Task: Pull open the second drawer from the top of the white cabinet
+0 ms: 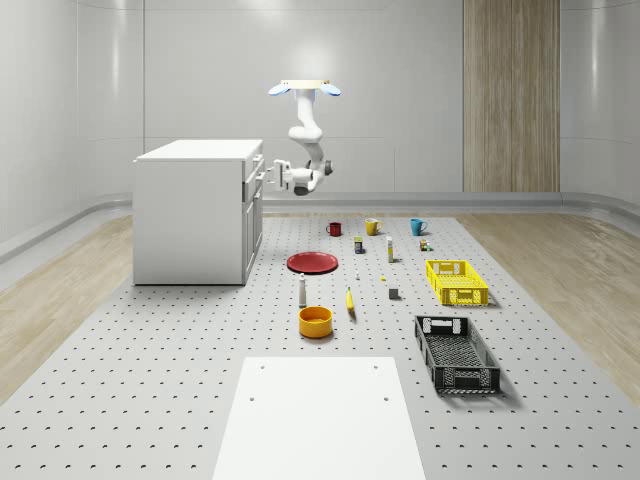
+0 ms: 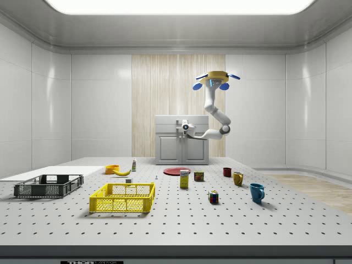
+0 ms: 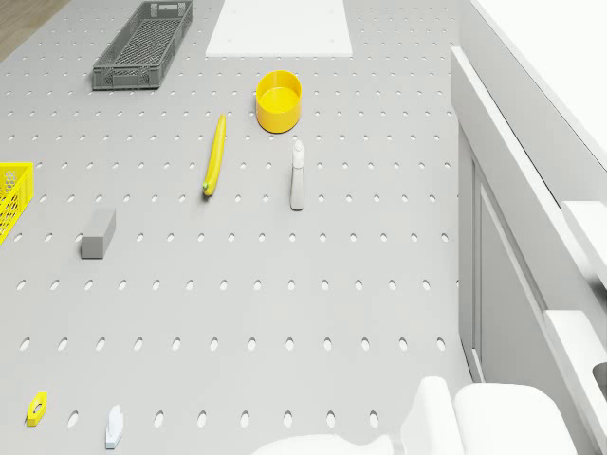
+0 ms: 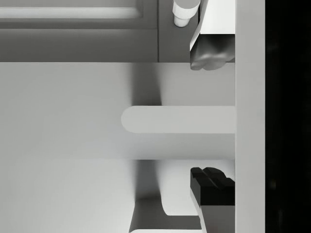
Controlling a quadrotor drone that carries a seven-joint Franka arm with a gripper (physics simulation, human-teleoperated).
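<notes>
The white cabinet point(image 1: 190, 215) stands at the whole-scene view's left, its drawer fronts facing right. The drone point(image 1: 304, 88) hovers in the air just off that front, higher than the cabinet top. Its white arm bends down to the gripper point(image 1: 266, 177), which sits at the upper drawers. In the wrist view the gripper point(image 4: 211, 119) is open, with a white bar handle point(image 4: 175, 119) lying between its fingertips point(image 4: 209, 56) and a gap on each side. In the side view the gripper point(image 2: 182, 127) is in front of the cabinet point(image 2: 165, 151).
On the perforated table point(image 1: 180, 340) right of the cabinet lie a red plate point(image 1: 312, 262), a white bottle point(image 1: 302, 290), a banana point(image 1: 350, 300) and an orange bowl point(image 1: 315, 321). Further right are three mugs point(image 1: 372, 226), a yellow crate point(image 1: 456, 282) and a black crate point(image 1: 456, 353).
</notes>
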